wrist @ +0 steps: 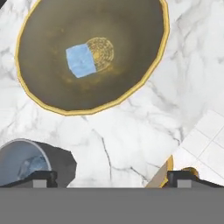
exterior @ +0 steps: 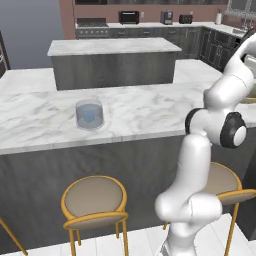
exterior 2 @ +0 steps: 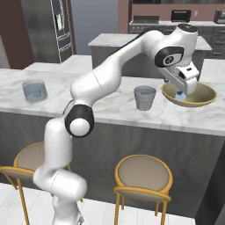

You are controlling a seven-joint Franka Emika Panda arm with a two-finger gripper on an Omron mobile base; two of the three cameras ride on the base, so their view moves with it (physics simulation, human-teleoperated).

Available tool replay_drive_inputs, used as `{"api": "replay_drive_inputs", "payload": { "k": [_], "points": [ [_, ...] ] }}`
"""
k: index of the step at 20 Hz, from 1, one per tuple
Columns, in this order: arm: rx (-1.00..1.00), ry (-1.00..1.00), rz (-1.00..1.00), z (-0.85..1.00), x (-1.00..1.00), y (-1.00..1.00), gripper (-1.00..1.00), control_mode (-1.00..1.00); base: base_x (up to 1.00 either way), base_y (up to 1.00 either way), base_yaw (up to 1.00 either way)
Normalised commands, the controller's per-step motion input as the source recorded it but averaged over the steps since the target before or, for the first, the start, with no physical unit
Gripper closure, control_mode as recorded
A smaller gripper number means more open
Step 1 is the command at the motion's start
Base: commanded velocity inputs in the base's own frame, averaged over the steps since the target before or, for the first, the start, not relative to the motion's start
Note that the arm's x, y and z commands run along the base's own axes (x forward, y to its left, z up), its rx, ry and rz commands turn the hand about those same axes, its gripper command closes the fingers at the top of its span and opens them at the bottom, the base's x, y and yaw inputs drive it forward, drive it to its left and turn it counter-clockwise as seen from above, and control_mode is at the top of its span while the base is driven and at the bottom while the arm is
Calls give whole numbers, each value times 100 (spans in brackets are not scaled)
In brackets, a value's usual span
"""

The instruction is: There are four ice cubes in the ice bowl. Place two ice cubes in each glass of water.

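One ice cube, pale blue, lying near the middle of the ice bowl, just beside the patterned centre of its floor. Gripper hanging over that bowl, jaws spread wide and holding nothing; two dark fingertips standing far apart at the lower edge of the hand view, the cube well above them and between their lines. Near glass just left of the bowl in the right base view, close but not touching; something pale inside it, too blurred to name. Far glass well away from the bowl, along the same counter, water inside. White marble counter under bowl and both glasses. Yellow-framed stools tucked below the counter's dark front. Beyond the bowl, a second marble island, then dark cabinets and appliances at the back wall.
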Motion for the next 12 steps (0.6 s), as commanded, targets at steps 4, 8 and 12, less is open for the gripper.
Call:
{"api": "replay_drive_inputs", "payload": {
  "k": [4,8,12],
  "points": [
    [-8,-42,0,-27,0,-19,-100,-100,0,0,0],
    [-11,-31,0,-21,10,2,-100,-100,0,0,0],
    [-12,-7,4,-55,53,19,-100,-100,0,0,0]
  ]
}}
